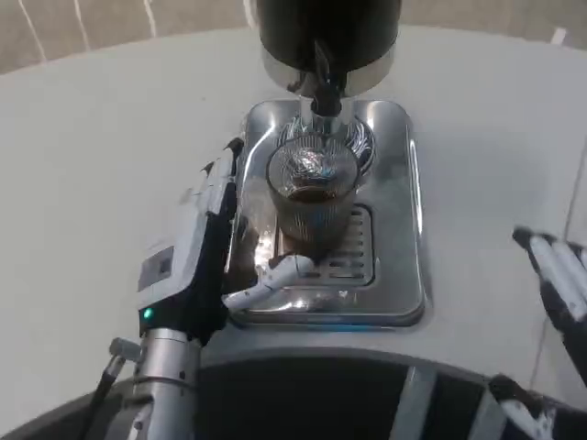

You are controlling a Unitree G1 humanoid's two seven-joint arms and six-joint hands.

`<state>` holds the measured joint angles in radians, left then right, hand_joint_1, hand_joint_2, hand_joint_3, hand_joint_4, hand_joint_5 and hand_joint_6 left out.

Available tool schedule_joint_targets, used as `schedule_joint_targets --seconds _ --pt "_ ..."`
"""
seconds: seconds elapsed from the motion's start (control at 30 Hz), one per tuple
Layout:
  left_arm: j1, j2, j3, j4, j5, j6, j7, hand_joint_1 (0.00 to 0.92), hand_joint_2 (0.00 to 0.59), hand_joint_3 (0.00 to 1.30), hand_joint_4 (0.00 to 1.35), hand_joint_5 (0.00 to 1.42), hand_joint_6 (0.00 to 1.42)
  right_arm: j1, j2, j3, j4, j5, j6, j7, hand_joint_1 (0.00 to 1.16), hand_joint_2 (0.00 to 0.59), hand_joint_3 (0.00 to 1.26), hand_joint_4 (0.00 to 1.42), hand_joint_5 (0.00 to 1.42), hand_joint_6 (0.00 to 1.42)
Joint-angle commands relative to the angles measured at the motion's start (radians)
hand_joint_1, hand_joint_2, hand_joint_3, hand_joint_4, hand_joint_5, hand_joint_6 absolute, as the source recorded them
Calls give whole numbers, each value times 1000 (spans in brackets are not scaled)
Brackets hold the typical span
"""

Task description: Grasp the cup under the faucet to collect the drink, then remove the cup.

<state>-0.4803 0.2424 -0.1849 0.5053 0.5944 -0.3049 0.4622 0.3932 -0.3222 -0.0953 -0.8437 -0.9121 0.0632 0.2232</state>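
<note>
A ribbed glass cup (312,197) with dark drink in it stands on the steel drip tray (394,275), right under the black faucet (326,92). My left hand (206,238) lies along the cup's left side, white back facing up. Its fingers (227,165) point away past the tray's left edge and do not wrap the glass. Its thumb (275,273) reaches across the tray just in front of the cup's foot. A dark gap shows between palm and glass. My right hand (558,275) hovers over the table at the right edge, holding nothing.
The black dispenser body (330,32) rises behind the tray at the top. White table (92,165) spreads on both sides. A dark rounded edge (321,394) runs across the bottom.
</note>
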Motion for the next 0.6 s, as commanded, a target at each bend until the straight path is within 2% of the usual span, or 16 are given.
schedule_joint_targets --seconds 0.03,0.23,0.6 --pt "-17 -17 -16 39 4 -22 32 281 62 0 0 28 71 -8 -34 4 30 -37 -61 -14 892 359 0 0 0 0" --pt "-50 -44 -14 98 -21 -51 56 278 58 0 0 45 93 -13 -36 28 42 -51 -91 -4 892 357 0 0 0 0" --pt "-107 -89 -25 189 -48 -111 86 292 50 0 0 85 141 158 -14 6 13 -42 -177 -62 883 360 0 0 0 0"
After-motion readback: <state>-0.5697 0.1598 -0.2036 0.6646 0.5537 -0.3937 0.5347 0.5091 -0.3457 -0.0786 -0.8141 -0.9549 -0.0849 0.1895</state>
